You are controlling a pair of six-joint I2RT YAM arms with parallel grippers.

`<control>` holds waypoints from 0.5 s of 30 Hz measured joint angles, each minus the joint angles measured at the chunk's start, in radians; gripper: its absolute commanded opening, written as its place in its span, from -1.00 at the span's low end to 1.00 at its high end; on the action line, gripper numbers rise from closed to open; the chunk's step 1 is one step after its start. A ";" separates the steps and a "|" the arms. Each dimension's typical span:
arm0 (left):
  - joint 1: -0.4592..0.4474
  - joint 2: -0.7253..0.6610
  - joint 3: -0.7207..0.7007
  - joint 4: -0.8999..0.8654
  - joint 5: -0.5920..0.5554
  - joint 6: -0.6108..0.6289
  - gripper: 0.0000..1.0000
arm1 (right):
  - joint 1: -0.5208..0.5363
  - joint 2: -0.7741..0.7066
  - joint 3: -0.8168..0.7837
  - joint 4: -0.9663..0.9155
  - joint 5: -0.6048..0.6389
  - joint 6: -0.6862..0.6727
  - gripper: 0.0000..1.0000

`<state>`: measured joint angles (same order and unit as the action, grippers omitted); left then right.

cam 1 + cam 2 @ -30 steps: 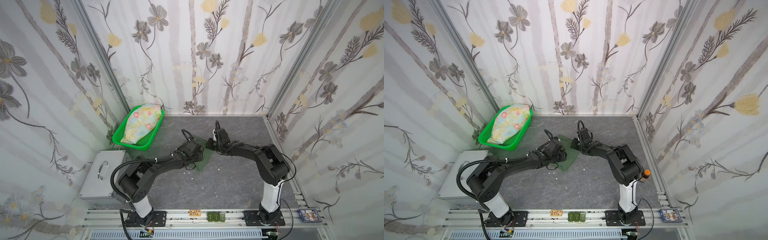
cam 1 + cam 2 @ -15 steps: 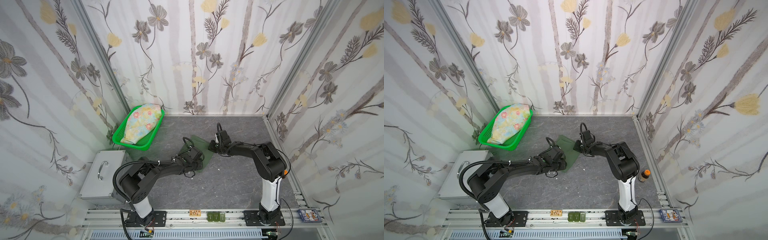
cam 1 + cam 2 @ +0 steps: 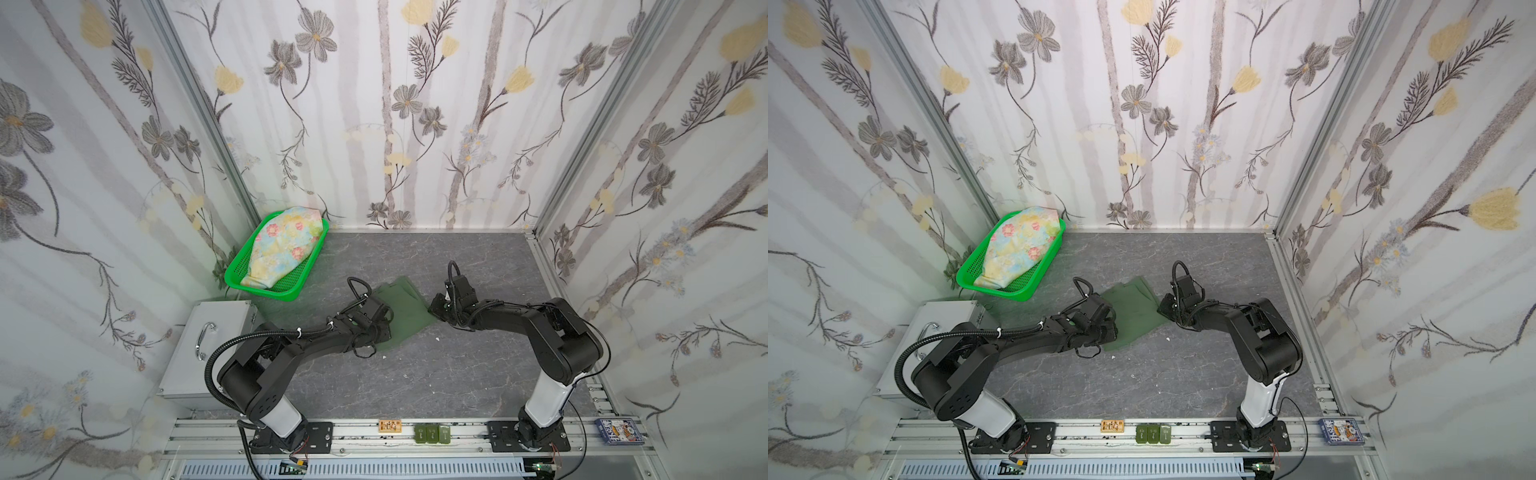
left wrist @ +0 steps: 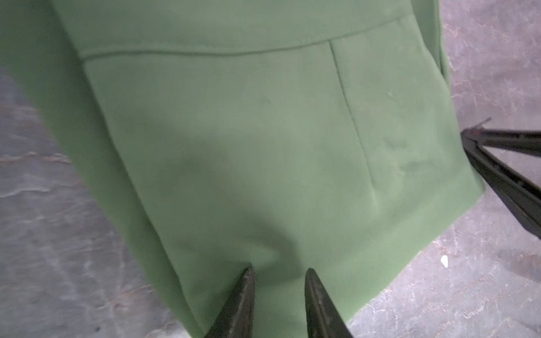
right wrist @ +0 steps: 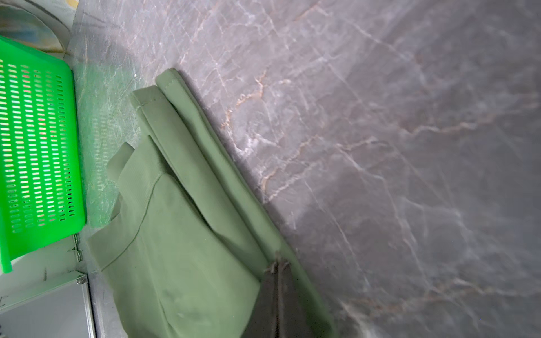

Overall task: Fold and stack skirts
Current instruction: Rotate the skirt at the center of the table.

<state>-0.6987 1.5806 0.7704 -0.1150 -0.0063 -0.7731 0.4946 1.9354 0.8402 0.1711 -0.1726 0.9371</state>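
The dark olive-green skirt (image 3: 409, 309) (image 3: 1133, 309) lies folded flat on the grey table, mid-scene. My left gripper (image 4: 279, 270) hovers low over its near left part (image 3: 386, 320). Its jaws stand a narrow gap apart, with flat cloth (image 4: 248, 131) showing between them. My right gripper (image 3: 432, 309) (image 5: 276, 263) is shut and holds nothing; it sits at the skirt's right edge (image 5: 181, 248), and in the left wrist view its tips are at the cloth's edge. The pastel floral skirt (image 3: 284, 249) (image 3: 1017, 245) lies bundled in the green basket (image 3: 266, 293).
The basket (image 5: 38, 146) stands at the back left, close to the olive skirt's far corner. A metal box with a handle (image 3: 199, 349) sits at the left. Small blocks (image 3: 432, 432) and a card pack (image 3: 619, 431) lie on the front rail.
Both grippers have drawn back toward the near side. The left slid down the olive skirt, the right is still at its right edge. More of the skirt now shows flat.
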 measured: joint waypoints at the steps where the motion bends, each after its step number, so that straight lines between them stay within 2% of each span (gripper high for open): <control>1: 0.008 -0.006 0.001 -0.013 -0.005 0.008 -0.35 | 0.002 -0.013 -0.021 0.008 0.000 0.009 -1.00; 10: 0.015 -0.019 0.151 -0.080 -0.034 0.041 -0.30 | 0.035 -0.149 -0.079 0.016 0.017 0.028 -1.00; 15: 0.014 0.079 0.247 -0.070 -0.035 0.060 -0.37 | 0.042 -0.247 -0.079 -0.004 0.039 -0.005 -1.00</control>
<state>-0.6846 1.6596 1.0176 -0.1852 -0.0418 -0.7136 0.5365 1.6886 0.7609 0.1673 -0.1337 0.9321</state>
